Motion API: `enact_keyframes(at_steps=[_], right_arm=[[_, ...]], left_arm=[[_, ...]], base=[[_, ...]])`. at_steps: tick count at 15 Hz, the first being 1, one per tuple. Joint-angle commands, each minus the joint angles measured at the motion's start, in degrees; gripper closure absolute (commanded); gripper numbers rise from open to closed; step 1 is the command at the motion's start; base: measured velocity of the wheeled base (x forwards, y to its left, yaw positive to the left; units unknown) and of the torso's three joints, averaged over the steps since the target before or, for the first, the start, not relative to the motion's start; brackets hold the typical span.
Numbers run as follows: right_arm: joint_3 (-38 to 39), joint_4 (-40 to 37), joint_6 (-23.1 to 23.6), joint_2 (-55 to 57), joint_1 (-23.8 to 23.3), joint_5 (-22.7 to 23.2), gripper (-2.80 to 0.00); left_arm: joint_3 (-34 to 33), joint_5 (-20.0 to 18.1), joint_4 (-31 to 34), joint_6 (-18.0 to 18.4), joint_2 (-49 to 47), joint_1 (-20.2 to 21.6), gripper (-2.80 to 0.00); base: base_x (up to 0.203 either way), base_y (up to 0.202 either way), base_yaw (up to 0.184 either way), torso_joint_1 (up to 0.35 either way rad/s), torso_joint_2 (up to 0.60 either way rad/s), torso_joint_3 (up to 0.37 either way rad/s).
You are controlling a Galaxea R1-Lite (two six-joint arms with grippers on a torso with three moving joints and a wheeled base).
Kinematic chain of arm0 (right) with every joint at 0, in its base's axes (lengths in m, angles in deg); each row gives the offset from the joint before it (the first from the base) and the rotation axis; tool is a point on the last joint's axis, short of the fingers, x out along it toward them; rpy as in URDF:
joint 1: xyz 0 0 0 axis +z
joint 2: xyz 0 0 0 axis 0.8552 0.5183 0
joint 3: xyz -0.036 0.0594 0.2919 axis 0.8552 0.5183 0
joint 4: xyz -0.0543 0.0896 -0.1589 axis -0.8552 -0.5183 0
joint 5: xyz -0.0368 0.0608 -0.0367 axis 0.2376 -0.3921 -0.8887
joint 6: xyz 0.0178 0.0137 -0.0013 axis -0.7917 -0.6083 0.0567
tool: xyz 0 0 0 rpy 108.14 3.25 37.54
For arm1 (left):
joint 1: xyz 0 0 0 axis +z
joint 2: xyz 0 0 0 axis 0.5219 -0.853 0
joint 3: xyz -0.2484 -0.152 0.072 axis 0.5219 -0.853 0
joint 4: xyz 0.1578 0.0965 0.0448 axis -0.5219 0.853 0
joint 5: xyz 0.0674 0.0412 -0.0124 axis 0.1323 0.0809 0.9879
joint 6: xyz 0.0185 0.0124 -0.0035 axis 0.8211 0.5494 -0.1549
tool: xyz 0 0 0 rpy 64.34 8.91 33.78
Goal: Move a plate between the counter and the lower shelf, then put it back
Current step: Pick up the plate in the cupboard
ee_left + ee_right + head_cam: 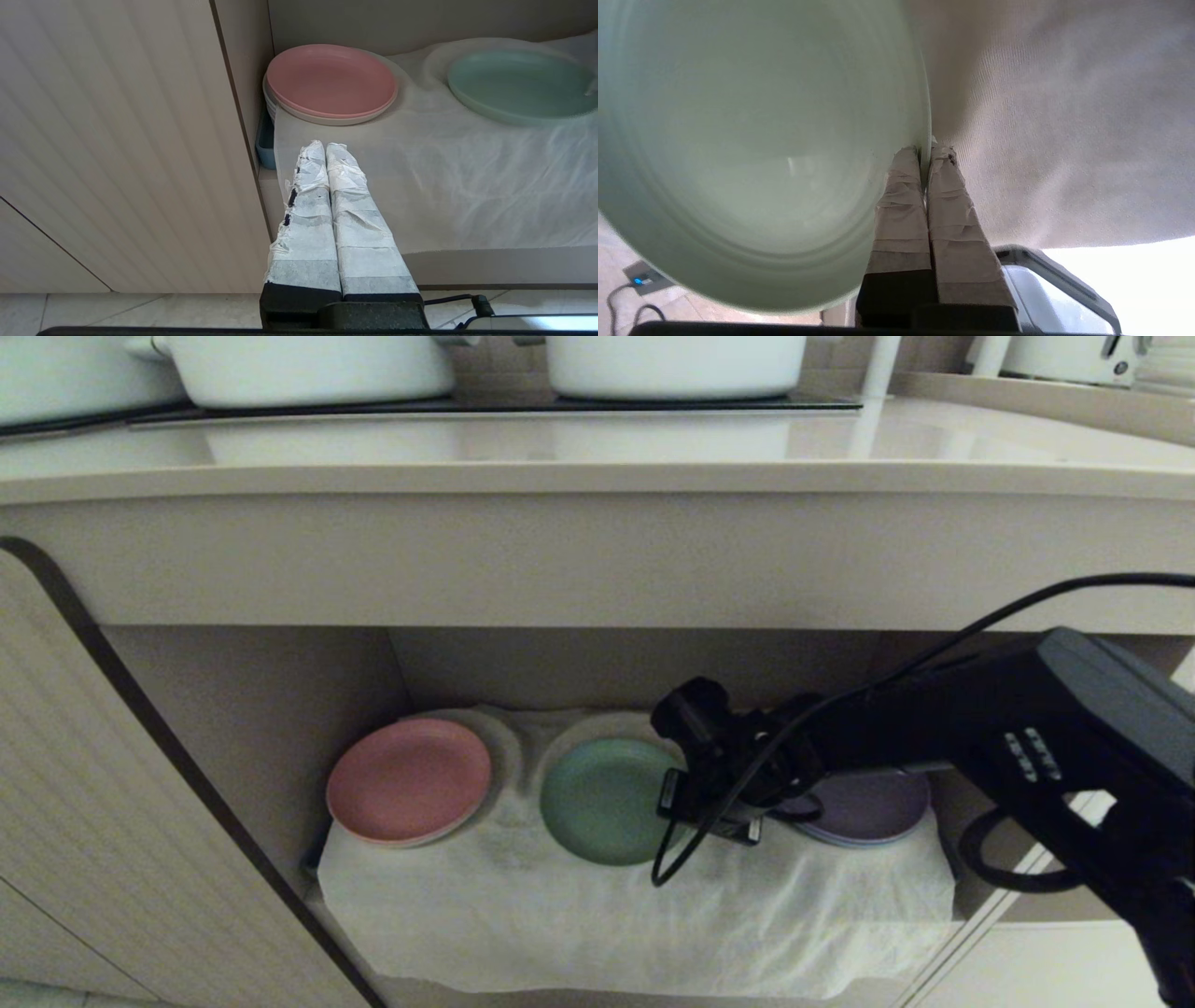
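The right tool (924, 156) is pinching the plate's (602, 800) rim inside the shelf (597, 905), between pink (408, 781) and purple (868, 807) plates; the left tool (325, 151) is hanging clenched.

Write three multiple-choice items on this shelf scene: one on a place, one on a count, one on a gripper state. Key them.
1. Where is the green plate?
A. on the counter
B. between the pink plate and purple plate in the lower shelf
C. on the floor

2. How many plate colours show on the shelf?
A. one
B. five
C. three

3. The right gripper is:
A. shut on the green plate's rim
B. wide open
C. holding a pot

Key: B, it is held above the cloth mid-shelf; C, pink, green, purple; A, the wrist view shows the jaws pinching the rim.
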Motion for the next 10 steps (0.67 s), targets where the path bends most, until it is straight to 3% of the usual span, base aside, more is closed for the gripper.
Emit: enact_keyframes(at_steps=[1, 10], right_arm=[[0.2, -0.6, -0.3, -1.0, 0.0, -0.1, 0.00], [5.7, -0.6, -0.3, -5.8, 0.5, -0.1, 0.00]], left_arm=[[0.0, 0.0, 0.0, 0.0, 0.0, 0.0, 0.00], [0.0, 0.0, 0.0, 0.0, 0.0, 0.0, 0.00]], base=[[0.000, 0.000, 0.000, 0.000, 0.00, 0.000], [0.000, 0.000, 0.000, 0.000, 0.00, 0.000]])
